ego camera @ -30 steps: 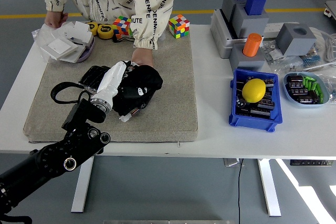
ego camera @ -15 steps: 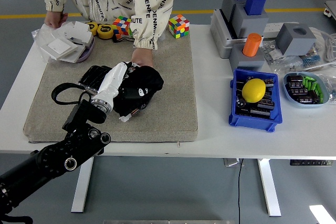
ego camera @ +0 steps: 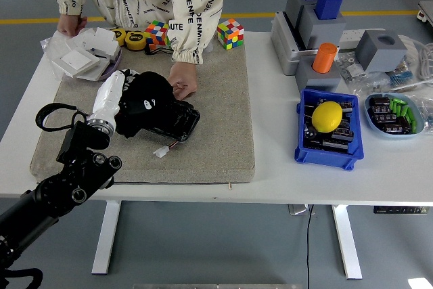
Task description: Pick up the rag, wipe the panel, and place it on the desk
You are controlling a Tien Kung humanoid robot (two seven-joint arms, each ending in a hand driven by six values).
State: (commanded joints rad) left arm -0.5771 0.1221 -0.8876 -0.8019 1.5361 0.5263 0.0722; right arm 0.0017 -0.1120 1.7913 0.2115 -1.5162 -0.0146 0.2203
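Nearest the camera, the left arm (ego camera: 54, 191) rises from the lower left corner and reaches up over the grey mat (ego camera: 223, 133). No right arm shows anywhere in the head view, so the left is the only one placed to work.

At the end of that arm, the left hand (ego camera: 115, 103), white at the wrist, is bunched into the black rag (ego camera: 145, 103). The fingers appear curled and closed into the cloth, though the rag covers the fingertips and the exact grip cannot be read.

The rag lies on the left end of the black panel (ego camera: 177, 118), directly ahead of and to the right of the hand. The panel's long axis runs roughly left to right across the mat, tilted slightly so its right end sits nearer the table's near edge. Most of its exposed face lies to the right of the rag. By judgement, the wiping stroke is travelling leftward along that axis, toward the arm's side. A small white connector (ego camera: 161, 152) on a thin lead lies on the mat just near of the panel.

Just beyond the panel, a person's hand (ego camera: 184, 79) rests at its far edge, touching or nearly touching it, seemingly steadying it. The person's other hand (ego camera: 70, 25) is at the far left corner by a white box (ego camera: 84, 55).
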